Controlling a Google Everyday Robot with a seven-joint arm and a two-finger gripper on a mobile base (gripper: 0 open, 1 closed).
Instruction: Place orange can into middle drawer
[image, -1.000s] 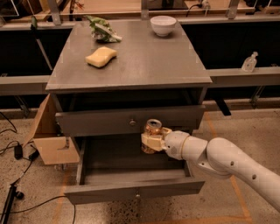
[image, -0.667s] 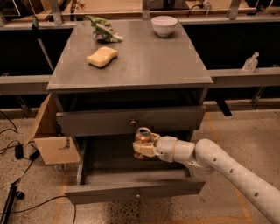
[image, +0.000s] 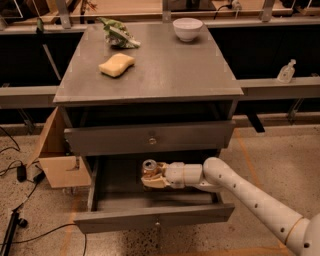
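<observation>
The gripper is clamped around the lower body of the orange can, which stands upright in its hold with the silver top showing just above the fingers. Compared with a second ago, gripper and can have moved left and lower. Where the can was level with the gap under the upper drawer front, it now sits inside the open middle drawer, above the drawer floor and toward the middle of its width. Whether the can's base touches the floor cannot be told from this angle.

Behind the gripper, the white arm reaches in from the right, over the drawer's right wall. The drawer is pulled well out, its front with the small knob nearest the camera.

This suggests the carry is nearly done and only lowering and release remain. The can must be settled before the grip opens, or it may tip.

On the cabinet top, the yellow sponge, white bowl and green packet lie well apart from the action.
</observation>
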